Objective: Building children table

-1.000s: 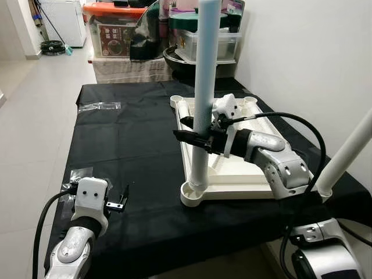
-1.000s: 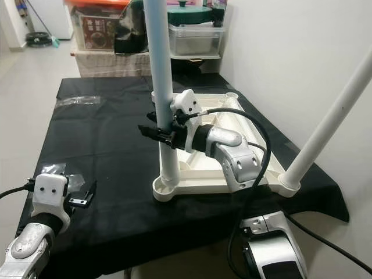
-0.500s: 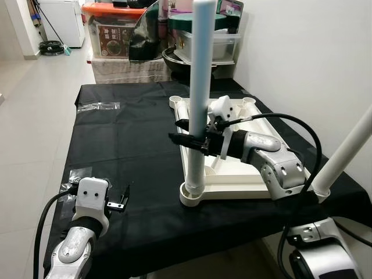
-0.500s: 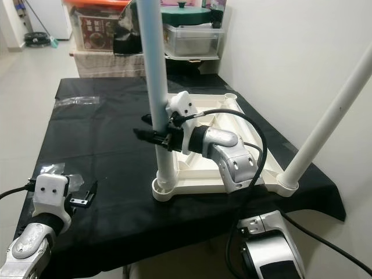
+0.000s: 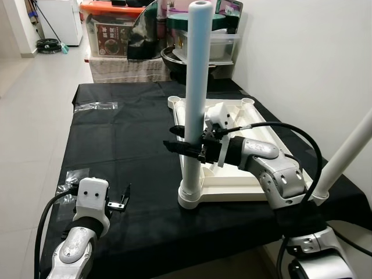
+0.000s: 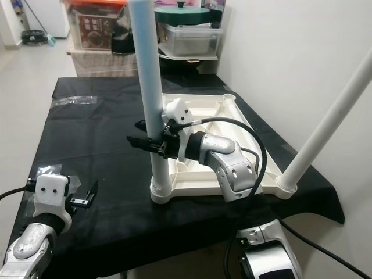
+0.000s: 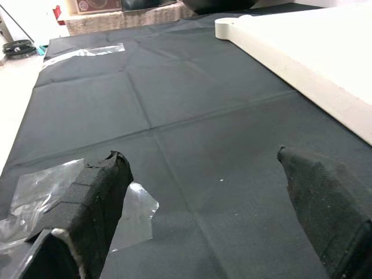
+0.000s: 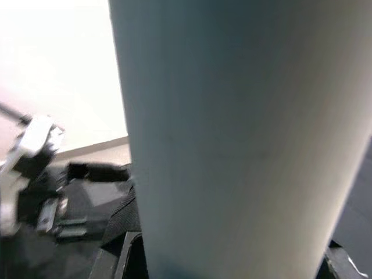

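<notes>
Leg [image 5: 193,99] upright in tabletop [image 5: 244,174] corner.

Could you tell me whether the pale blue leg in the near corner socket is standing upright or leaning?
Close to upright: the pale blue leg rises from the tabletop's corner socket, with the right gripper around it.

Black cloth [image 5: 128,133] over worktop; clear plastic wrappers [image 5: 96,106] on it; storage boxes [image 5: 110,29] behind.

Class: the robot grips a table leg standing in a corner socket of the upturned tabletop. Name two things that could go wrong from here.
1. The pale blue leg is tall and held low by the right gripper; it may tilt in its socket.
2. That corner sits near the black table's edge; pushing could slide the white tabletop.
</notes>
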{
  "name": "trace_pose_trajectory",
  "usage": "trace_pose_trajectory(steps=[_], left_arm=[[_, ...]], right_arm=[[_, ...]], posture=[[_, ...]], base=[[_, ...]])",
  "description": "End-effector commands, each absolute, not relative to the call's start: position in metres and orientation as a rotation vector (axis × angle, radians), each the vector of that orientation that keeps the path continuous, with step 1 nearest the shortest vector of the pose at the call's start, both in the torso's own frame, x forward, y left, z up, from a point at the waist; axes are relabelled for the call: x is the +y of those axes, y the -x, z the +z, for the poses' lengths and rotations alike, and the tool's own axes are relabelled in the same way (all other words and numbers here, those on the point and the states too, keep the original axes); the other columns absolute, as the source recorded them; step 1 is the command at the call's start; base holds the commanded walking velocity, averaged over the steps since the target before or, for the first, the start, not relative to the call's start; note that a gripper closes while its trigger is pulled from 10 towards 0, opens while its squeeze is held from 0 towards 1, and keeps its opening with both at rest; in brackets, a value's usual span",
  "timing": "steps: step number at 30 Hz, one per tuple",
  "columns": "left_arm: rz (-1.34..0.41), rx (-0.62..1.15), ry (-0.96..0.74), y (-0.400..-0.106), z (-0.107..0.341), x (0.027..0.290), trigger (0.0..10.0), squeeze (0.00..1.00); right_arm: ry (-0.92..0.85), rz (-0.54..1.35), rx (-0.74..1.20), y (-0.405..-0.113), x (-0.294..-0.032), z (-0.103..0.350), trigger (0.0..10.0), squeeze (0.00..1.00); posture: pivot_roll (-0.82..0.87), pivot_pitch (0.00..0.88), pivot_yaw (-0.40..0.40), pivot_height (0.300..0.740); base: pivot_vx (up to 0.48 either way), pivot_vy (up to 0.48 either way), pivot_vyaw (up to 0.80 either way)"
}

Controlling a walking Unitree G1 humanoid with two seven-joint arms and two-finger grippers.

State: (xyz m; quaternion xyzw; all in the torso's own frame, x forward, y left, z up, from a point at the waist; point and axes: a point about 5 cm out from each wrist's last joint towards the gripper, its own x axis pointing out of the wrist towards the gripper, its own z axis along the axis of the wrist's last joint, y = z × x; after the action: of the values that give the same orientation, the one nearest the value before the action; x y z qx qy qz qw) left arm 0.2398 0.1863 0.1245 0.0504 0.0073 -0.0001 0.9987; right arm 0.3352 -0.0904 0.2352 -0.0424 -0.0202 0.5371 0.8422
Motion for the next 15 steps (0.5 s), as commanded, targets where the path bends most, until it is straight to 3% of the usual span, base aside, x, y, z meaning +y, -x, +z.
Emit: trace_pose_trajectory(steps=[1,6,15], left_arm=[[-0.005,0.021,-0.095,-0.24,0.122,0.185,10.0,0.0],[-0.001,0.02,-0.098,-0.24,0.122,0.187,10.0,0.0],[-0.005,0.022,-0.097,-0.24,0.121,0.186,10.0,0.0]], right_arm=[[0.034,1.079,0.112,-0.34,-0.094,0.205,10.0,0.0],[-0.007,0.923,0.169,-0.349,-0.104,0.194,10.0,0.0],[-0.028,0.952,0.149,-0.327,-0.095,0.185,10.0,0.0]], posture=[[0.07,0.0,-0.087,0.74],[0.06,0.0,-0.086,0.74],[0.06,0.0,-0.08,0.74]], base=[[0.0,0.0,0.0],[0.0,0.0,0.0],[0.0,0.0,0.0]])
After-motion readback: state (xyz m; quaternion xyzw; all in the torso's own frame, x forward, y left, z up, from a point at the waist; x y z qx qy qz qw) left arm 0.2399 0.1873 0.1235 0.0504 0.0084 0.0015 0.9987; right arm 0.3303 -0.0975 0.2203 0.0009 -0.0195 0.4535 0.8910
